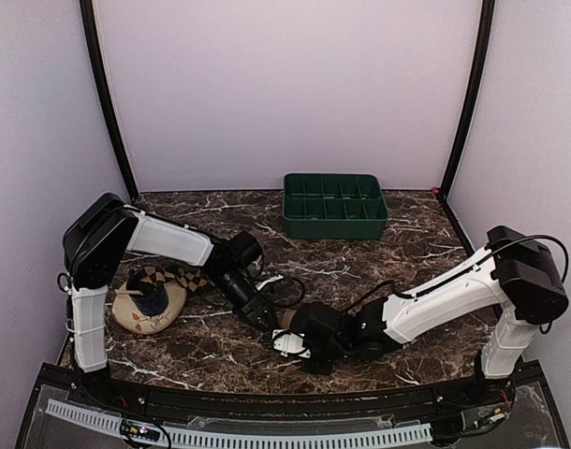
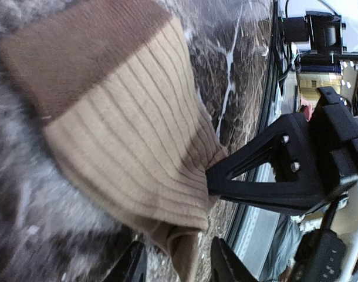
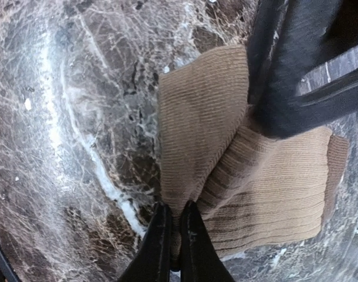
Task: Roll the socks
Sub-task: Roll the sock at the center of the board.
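Tan sock [image 3: 226,170] lies on the worktop [image 1: 407,243] near the front middle, creased into two flaps. Right claw [image 3: 174,210] is clenched on its edge with fabric pinched between the fingers; only the right wrist view shows that. Left claw [image 2: 178,254] is released, fingers apart with a sock corner loose between them, seen only from the left wrist. That view also shows the right claw's black frame touching the ribbed edge, plus a darker brown band. In the top view both claws meet over the sock and hide nearly all of it. Only that view has the checked socks [image 1: 168,278] on the cream dish [image 1: 126,320] at left and the green tray [image 1: 334,229] at back.
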Controlling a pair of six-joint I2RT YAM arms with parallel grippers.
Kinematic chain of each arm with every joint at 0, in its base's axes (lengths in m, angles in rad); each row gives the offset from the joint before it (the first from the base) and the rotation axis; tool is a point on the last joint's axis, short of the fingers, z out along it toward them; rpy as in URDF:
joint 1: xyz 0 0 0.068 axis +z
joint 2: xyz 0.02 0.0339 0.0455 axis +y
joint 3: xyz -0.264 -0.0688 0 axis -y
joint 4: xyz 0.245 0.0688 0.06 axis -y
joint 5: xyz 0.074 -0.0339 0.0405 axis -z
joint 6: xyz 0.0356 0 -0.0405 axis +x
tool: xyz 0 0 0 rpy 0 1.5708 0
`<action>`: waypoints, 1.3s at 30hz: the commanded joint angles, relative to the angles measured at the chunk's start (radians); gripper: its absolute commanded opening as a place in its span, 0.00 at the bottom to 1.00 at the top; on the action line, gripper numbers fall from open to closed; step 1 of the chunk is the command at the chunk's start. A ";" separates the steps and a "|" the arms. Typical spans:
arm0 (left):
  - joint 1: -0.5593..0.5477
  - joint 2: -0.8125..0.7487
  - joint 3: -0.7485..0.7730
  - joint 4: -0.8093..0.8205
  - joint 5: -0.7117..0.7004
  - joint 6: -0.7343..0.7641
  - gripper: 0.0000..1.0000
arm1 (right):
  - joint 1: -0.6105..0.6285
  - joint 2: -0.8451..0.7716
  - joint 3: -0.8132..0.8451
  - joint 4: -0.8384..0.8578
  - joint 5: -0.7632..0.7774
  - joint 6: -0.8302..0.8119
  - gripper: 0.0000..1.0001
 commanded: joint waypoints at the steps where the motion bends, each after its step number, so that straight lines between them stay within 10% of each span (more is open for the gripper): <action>1: 0.028 -0.142 -0.069 0.144 -0.081 -0.089 0.44 | -0.034 0.009 -0.013 -0.117 -0.132 0.087 0.03; 17: 0.040 -0.452 -0.363 0.466 -0.302 -0.179 0.51 | -0.208 -0.030 -0.026 -0.043 -0.534 0.308 0.03; 39: -0.182 -0.526 -0.400 0.469 -0.500 0.027 0.54 | -0.430 0.012 -0.112 0.126 -1.017 0.489 0.02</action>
